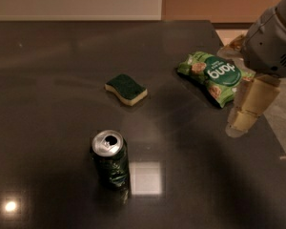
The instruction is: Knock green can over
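The green can [110, 160] stands upright on the dark table [52, 70], in the front left-centre. It is dark green with dented sides and a silver top with an open tab. My gripper [239, 124] hangs from the grey arm [271, 37] at the right edge of the table, just in front of the snack bag. It is far to the right of the can and a little behind it, not touching it. It holds nothing that I can see.
A green-and-yellow sponge [126, 89] lies mid-table behind the can. A light green snack bag [213, 76] lies at the back right, next to the gripper. The table's right edge [276, 142] runs just past the gripper. A wall stands behind the table.
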`<state>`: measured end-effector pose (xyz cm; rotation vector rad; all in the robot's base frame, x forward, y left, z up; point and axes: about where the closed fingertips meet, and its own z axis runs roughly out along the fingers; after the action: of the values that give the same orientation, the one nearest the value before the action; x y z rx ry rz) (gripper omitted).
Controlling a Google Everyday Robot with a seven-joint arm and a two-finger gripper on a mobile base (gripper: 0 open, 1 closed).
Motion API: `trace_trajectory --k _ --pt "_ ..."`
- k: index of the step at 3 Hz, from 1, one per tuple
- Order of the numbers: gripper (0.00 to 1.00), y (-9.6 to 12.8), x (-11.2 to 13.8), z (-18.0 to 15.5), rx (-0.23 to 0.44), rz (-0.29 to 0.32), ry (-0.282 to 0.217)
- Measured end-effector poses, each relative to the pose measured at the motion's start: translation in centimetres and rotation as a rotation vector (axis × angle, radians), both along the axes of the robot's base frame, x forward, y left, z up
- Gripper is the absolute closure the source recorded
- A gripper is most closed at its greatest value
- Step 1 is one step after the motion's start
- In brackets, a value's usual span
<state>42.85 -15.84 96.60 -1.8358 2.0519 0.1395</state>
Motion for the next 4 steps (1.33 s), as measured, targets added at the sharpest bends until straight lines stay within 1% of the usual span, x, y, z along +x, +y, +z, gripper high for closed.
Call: trace_trajectory --k 1,2,3,4 --pt "0.00 3.9 -1.4 -1.8 0.079 0.100 0.052" --pt "0.00 7.5 -2.8 -3.7 0.151 0.185 0.106" --pt "0.00 11.1 -4.1 -5.0 0.223 0.262 0.143" --pt "0.00 14.4 -5.0 -5.9 0.295 0.325 0.176"
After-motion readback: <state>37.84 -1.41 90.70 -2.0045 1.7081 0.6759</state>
